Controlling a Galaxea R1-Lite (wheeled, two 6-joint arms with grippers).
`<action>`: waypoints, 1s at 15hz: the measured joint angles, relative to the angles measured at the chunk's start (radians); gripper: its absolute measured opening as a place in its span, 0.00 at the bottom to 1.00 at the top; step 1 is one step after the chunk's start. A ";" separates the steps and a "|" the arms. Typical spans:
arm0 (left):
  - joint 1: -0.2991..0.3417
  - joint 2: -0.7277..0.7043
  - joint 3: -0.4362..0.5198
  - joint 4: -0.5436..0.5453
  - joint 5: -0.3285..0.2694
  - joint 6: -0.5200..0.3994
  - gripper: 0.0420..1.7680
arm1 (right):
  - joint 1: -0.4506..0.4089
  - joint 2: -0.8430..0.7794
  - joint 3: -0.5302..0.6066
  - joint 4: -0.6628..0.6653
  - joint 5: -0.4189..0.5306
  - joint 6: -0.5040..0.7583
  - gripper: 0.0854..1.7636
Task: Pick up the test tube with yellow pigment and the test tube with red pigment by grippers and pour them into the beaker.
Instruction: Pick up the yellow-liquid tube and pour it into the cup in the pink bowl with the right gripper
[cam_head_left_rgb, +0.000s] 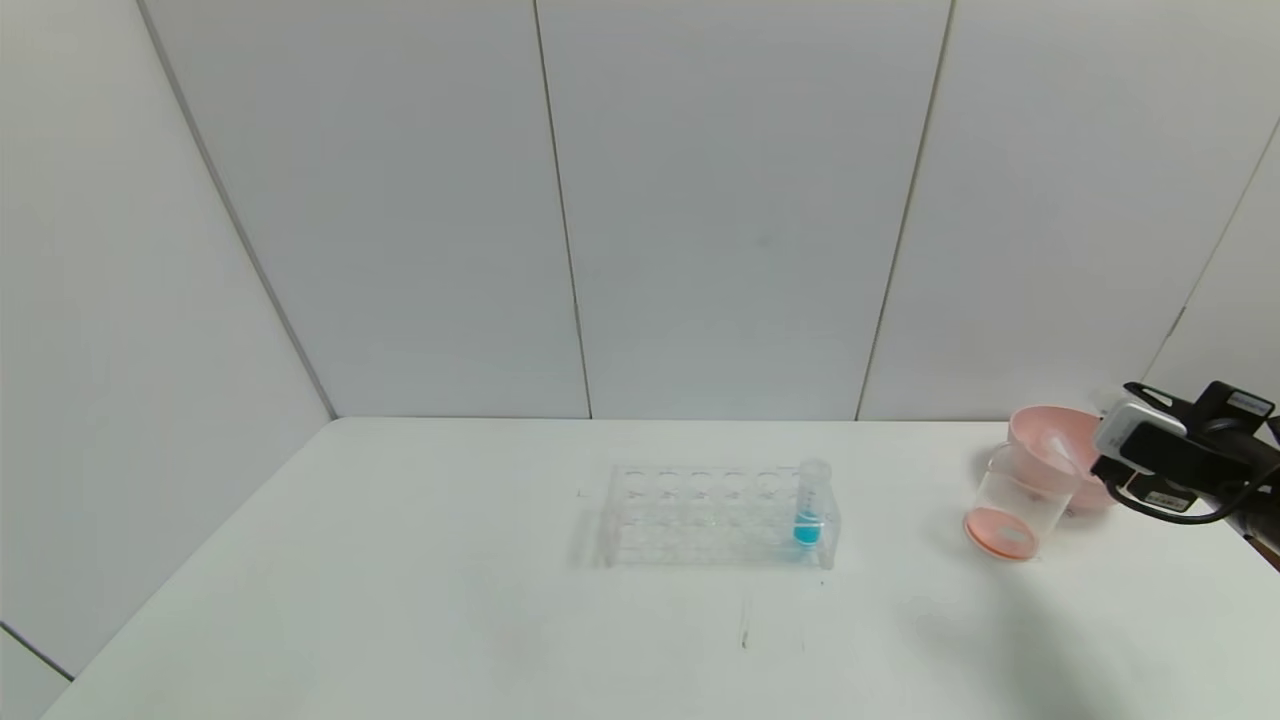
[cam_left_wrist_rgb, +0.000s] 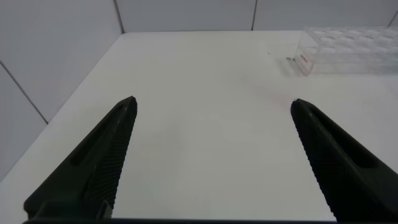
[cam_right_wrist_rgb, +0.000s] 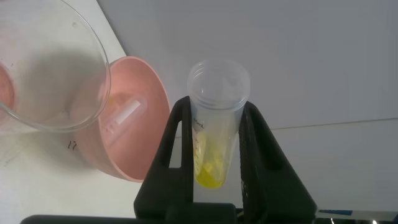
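right gripper (cam_right_wrist_rgb: 214, 134) clamps yellow tube (cam_right_wrist_rgb: 214, 137) beside beaker (cam_right_wrist_rgb: 53, 68) rim.

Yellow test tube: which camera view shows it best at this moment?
The right wrist view: the test tube with yellow pigment stands in the middle of the frame, clamped between the right gripper fingers, yellow liquid low inside. The head view shows only that gripper's body beside the beaker; the tube is hidden. The left wrist view misses it.

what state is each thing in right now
right pincer: shut on the yellow test tube, beside the pink bowl
yellow test tube: uncapped, a little yellow liquid left
beaker: on the table, reddish liquid at the bottom
pink bowl: an empty tube lying inside
rack: one upright blue tube
left pincer: open, empty
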 joint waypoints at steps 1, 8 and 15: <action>0.000 0.000 0.000 0.000 0.000 0.000 1.00 | 0.000 -0.001 0.000 0.000 0.000 -0.004 0.24; 0.000 0.000 0.000 0.000 0.000 0.000 1.00 | 0.001 -0.001 -0.007 0.002 -0.004 -0.073 0.24; 0.000 0.000 0.000 0.000 0.000 0.000 1.00 | -0.010 -0.003 0.003 0.002 -0.008 -0.193 0.24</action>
